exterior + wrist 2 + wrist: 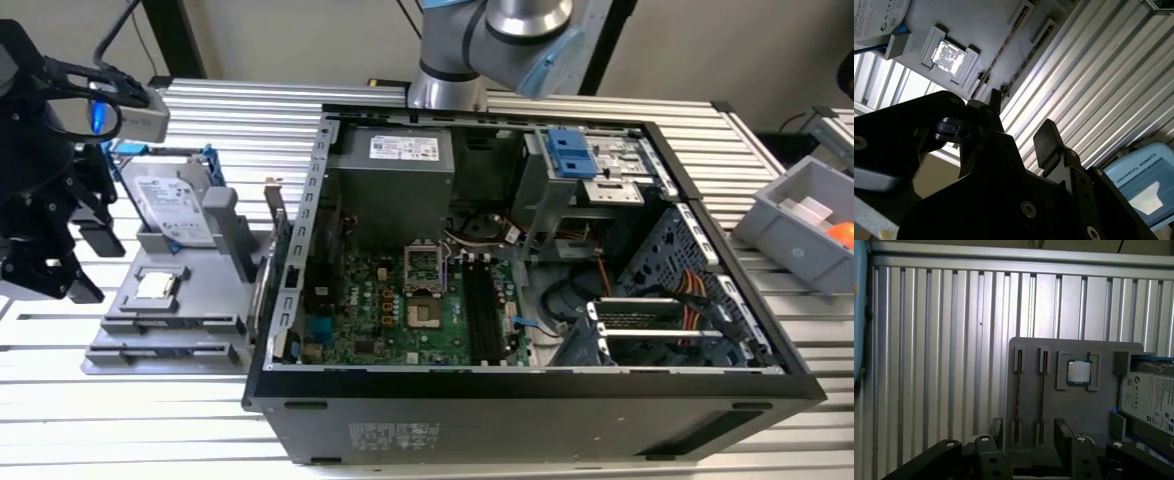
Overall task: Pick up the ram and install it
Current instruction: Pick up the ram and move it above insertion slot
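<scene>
The ram lies as two thin sticks seen edge-on in the two long slots of a grey fixture tray (200, 340); one stick (1042, 390) runs beside the other (1018, 390), and they also show in the second wrist view (1004, 47). My black gripper (80, 265) hovers at the exterior view's left, beside the tray and apart from it. It is open (1029, 432), with nothing between its fingers (1046, 137). The black motherboard slots (483, 310) lie inside the open computer case (534, 410).
On the same tray sit a silver hard drive with a white label (171, 208) and a small square silver chip (156, 285). A grey bin (801, 235) stands at the exterior view's right. The arm's base (494, 40) rises behind the case. The table is ribbed metal.
</scene>
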